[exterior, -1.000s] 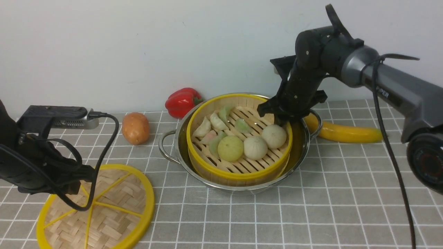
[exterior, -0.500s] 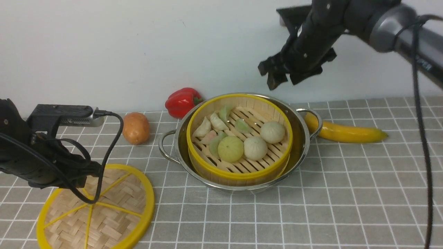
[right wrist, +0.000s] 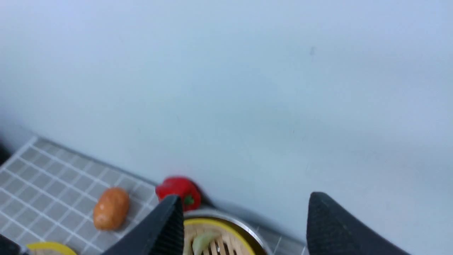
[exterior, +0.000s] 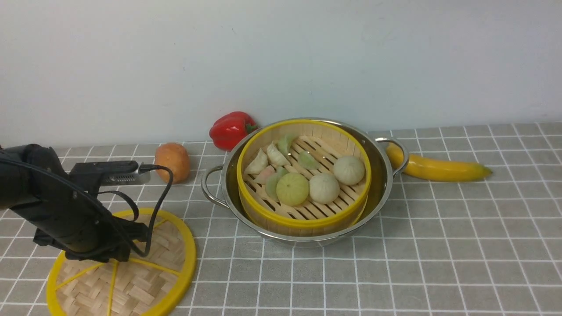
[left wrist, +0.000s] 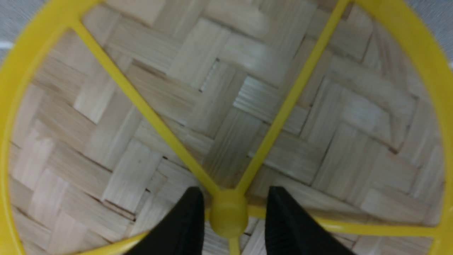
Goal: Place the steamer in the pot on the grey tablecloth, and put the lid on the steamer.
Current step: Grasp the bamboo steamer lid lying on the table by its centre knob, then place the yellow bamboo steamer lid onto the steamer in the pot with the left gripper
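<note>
so the steamer (exterior: 303, 221) is already seated in the pot (exterior: 382, 193), and the lid (exterior: 167, 263), laid flat on the grey tablecloth (exterior: 395, 263) to its left, is straddled at the knob (left wrist: 229, 214) by the left claw (left wrist: 235, 194), parted with nothing gripped yet, while the right claw (right wrist: 246, 198) is spread wide, empty

We see a grey tablecloth (exterior: 439, 245) gridded in thin white lines, a shiny steel pot (exterior: 380, 175), our yellow-rimmed steamer (exterior: 303, 222), and a woven tan lid (exterior: 153, 267) with yellow spokes.
</note>
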